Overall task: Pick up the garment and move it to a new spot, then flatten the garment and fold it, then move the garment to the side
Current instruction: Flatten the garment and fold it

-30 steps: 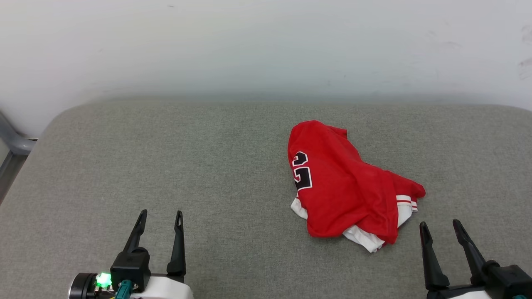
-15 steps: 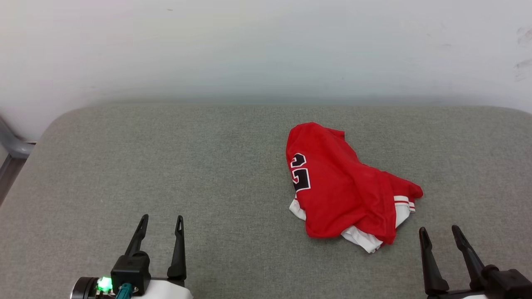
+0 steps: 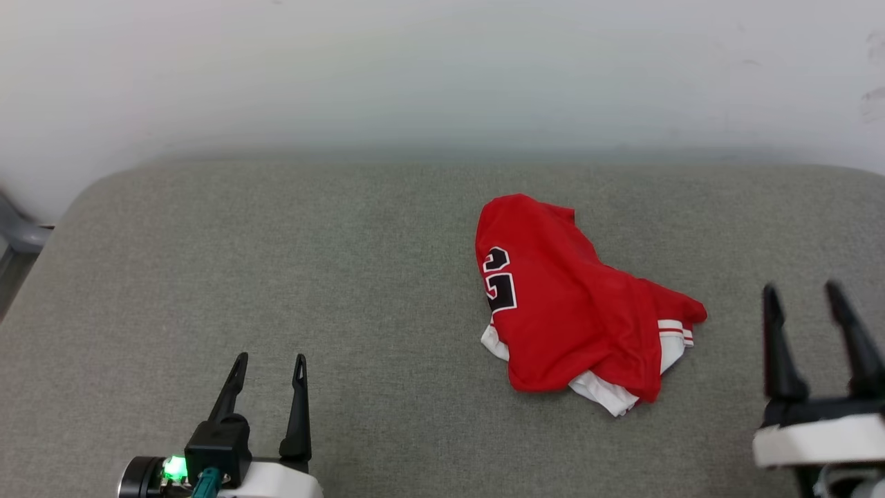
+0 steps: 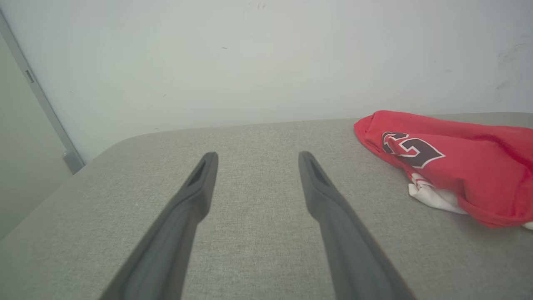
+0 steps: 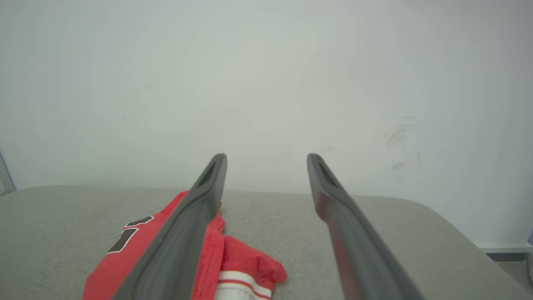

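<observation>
The garment (image 3: 574,304) lies crumpled in a heap on the grey padded surface (image 3: 311,263), right of centre: red cloth, black lettering outlined in white, white sleeve cloth with striped trim at its near edge. My right gripper (image 3: 802,289) stands open, raised to the right of the heap and apart from it. My left gripper (image 3: 269,360) is open at the lower left, far from the cloth. The left wrist view shows the garment (image 4: 454,160) off to the right of the open fingers (image 4: 200,183). In the right wrist view the garment (image 5: 245,260) lies low, behind the left finger (image 5: 195,221).
A pale wall (image 3: 442,69) runs behind the surface's rounded far edge. A grey metal frame piece (image 3: 21,238) stands past the left edge. The cushion's right corner (image 5: 458,233) drops off near my right gripper.
My right gripper has risen and moved forward, now level with the garment's right side. The left gripper has stayed put. The camera view shifted slightly.
</observation>
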Controlling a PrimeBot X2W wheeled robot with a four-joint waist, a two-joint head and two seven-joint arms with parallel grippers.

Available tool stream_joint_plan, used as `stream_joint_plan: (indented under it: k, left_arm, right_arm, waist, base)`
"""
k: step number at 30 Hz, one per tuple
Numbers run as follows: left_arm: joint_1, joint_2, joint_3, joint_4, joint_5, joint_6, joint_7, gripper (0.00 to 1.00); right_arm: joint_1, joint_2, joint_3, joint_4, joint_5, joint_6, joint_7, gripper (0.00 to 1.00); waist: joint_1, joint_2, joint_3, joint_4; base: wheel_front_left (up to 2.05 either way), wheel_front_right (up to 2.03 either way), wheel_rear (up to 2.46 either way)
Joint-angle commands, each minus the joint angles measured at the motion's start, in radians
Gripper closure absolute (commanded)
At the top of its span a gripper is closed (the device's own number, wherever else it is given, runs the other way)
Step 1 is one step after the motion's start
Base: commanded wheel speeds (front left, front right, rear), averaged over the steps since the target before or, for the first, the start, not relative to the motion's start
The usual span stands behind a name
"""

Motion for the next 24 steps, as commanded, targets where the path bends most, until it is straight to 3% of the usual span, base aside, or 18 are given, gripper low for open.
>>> stream_joint_plan:
  k: [1, 5, 10, 18, 19, 22, 24]
  left_arm:
    - [-0.020, -0.006, 0.005, -0.006, 0.007, -0.005, -0.003, 0.00]
    - [-0.042, -0.016, 0.006, -0.013, 0.015, -0.013, -0.003, 0.00]
    - [-0.075, -0.025, 0.009, -0.022, 0.026, -0.021, -0.003, 0.00]
    - [-0.130, -0.039, 0.005, -0.044, 0.040, -0.031, -0.003, 0.00]
    - [-0.130, -0.039, 0.005, -0.044, 0.040, -0.031, -0.003, 0.00]
    - [-0.156, -0.045, -0.003, -0.057, 0.044, -0.034, -0.003, 0.00]
    - [-0.164, -0.046, -0.004, -0.059, 0.045, -0.034, -0.003, 0.00]
  right_arm:
    - [-0.046, -0.037, -0.006, -0.009, 0.004, -0.001, -0.002, 0.00]
    - [-0.175, -0.156, 0.006, 0.007, 0.036, -0.001, -0.002, 0.00]
    - [-0.331, -0.353, 0.140, 0.135, 0.126, -0.001, 0.034, 0.00]
    - [-0.500, -0.644, 0.508, 0.209, 0.431, -0.001, 0.383, 0.00]
    - [-0.500, -0.644, 0.508, 0.209, 0.431, -0.001, 0.383, 0.00]
    - [-0.559, -0.756, 0.663, 0.201, 0.571, -0.001, 0.577, 0.00]
    - [-0.572, -0.774, 0.697, 0.197, 0.598, -0.001, 0.622, 0.00]
  waist:
    - [0.0000, -0.0001, 0.017, 0.001]
    - [0.0000, -0.0001, 0.058, 0.004]
    - [0.0000, -0.0001, 0.108, 0.010]
    - [0.0000, -0.0001, 0.186, 0.033]
    - [0.0000, -0.0001, 0.186, 0.033]
    - [0.0000, -0.0001, 0.234, 0.051]
    - [0.0000, -0.0001, 0.247, 0.056]
  base:
    - [0.00, 0.00, 0.00]
    - [0.00, 0.00, 0.00]
    - [0.00, 0.00, 0.00]
    - [0.00, 0.00, 0.00]
    - [0.00, 0.00, 0.00]
    - [0.00, 0.00, 0.00]
    - [0.00, 0.00, 0.00]
